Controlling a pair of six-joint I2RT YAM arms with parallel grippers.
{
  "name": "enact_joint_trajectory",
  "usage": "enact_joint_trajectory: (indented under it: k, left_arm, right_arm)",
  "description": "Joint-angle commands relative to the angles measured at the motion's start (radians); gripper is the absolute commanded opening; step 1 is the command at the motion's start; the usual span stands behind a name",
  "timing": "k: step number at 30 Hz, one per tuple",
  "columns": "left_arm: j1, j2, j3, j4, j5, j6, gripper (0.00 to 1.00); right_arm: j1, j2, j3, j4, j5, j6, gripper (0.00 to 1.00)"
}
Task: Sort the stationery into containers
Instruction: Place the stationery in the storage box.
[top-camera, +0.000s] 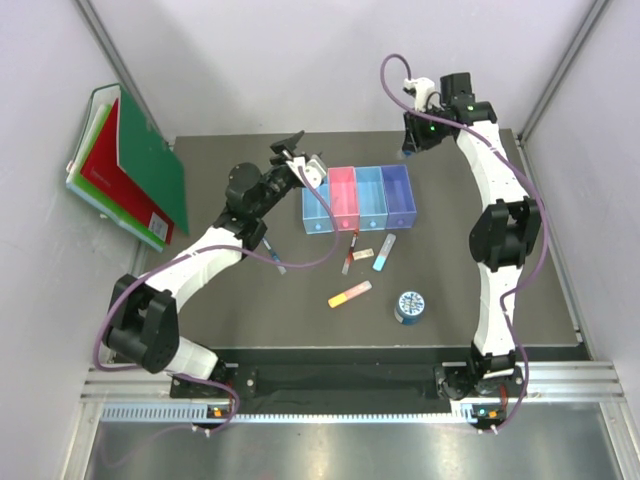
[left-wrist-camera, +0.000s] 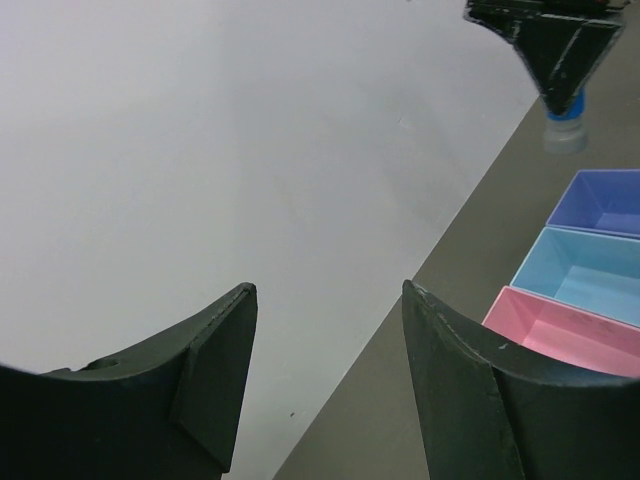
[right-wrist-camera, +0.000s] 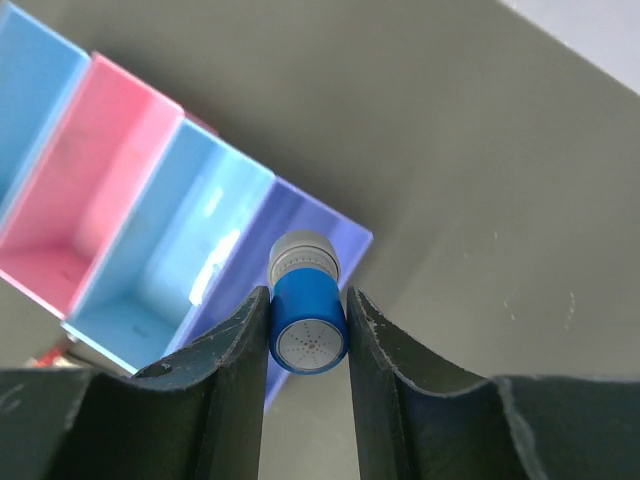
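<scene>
My right gripper (right-wrist-camera: 307, 294) is shut on the grey-capped blue bottle (right-wrist-camera: 309, 338), cap down, in the air over the far end of the violet bin (right-wrist-camera: 345, 238). In the top view that gripper (top-camera: 410, 143) hangs behind the containers (top-camera: 358, 198), a joined row of light-blue, pink, blue and violet bins. My left gripper (top-camera: 298, 150) is open and empty, raised beside the row's left end. Stationery lies in front of the bins: blue pen (top-camera: 272, 255), red-black pen (top-camera: 350, 253), beige eraser (top-camera: 365, 251), light-blue stick (top-camera: 384, 253), yellow-pink stick (top-camera: 350, 294), round blue tin (top-camera: 410, 306).
Green and red folders (top-camera: 130, 165) lean against the left wall, on the table's edge. White walls close in the back and both sides. In the left wrist view the bottle (left-wrist-camera: 567, 122) hangs beyond the violet (left-wrist-camera: 600, 200), blue (left-wrist-camera: 580, 270) and pink (left-wrist-camera: 560, 330) bins.
</scene>
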Motion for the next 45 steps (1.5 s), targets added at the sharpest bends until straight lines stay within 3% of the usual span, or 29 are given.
enact_joint_trajectory:
  k: [1,14,25,45]
  left_arm:
    - [0.014,-0.041,-0.01,0.013,-0.029,0.009,0.65]
    - [0.036,-0.026,-0.021,0.017,-0.08,-0.012,0.65]
    - [0.037,-0.035,-0.038,0.021,-0.106,-0.014,0.64]
    - [0.037,-0.032,-0.036,0.023,-0.106,-0.022,0.64]
  right_arm:
    - [0.01,-0.069,-0.035,-0.091,0.056,-0.11,0.0]
    - [0.122,-0.066,-0.106,-0.073,0.148,-0.193,0.0]
    - [0.125,0.015,-0.095,-0.001,0.18,-0.172,0.0]
    - [0.194,0.006,-0.054,0.039,0.143,-0.161,0.0]
